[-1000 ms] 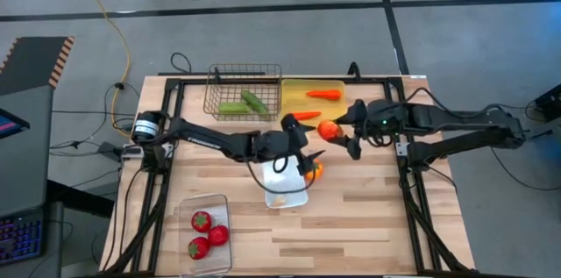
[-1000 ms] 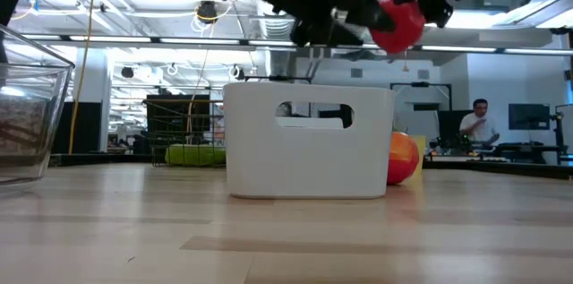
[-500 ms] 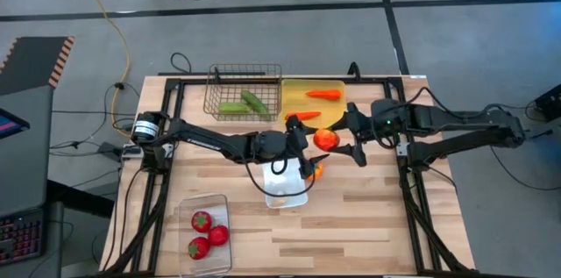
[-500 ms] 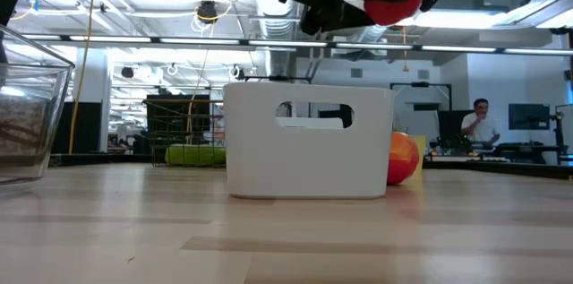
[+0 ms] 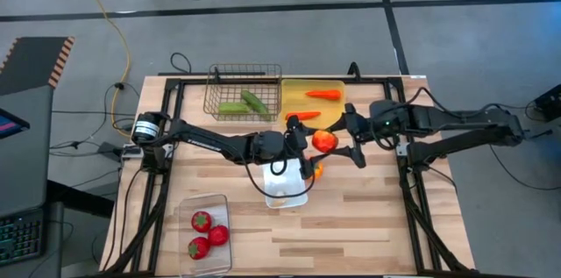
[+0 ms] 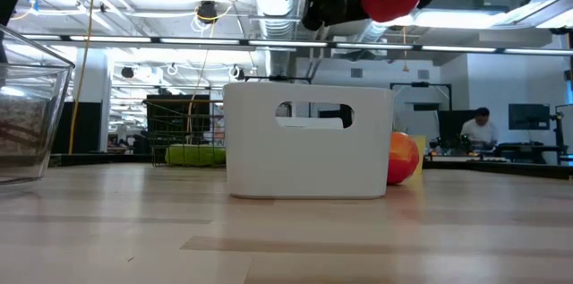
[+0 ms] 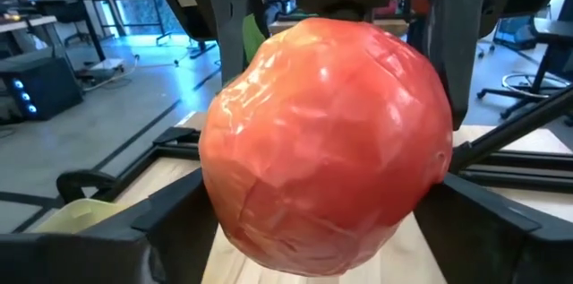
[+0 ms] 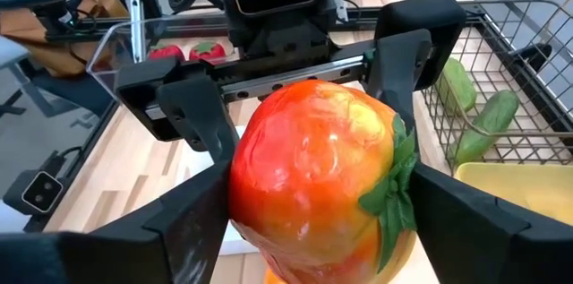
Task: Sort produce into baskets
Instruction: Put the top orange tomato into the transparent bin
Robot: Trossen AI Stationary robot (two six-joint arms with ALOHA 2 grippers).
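Centre of high view: orange-red pepper [image 5: 325,141] held in the air above the white tray [image 5: 287,188]. Right gripper [image 5: 337,140] fingers clamped against its sides. Left gripper [image 5: 306,146] fingers spread wide around the same pepper; contact unclear.

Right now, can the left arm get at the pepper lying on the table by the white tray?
Probably not at once: the left tool is up at the held pepper that the right tool grips in mid-air. The table pepper lies just below, beside the white tray, otherwise uncovered.
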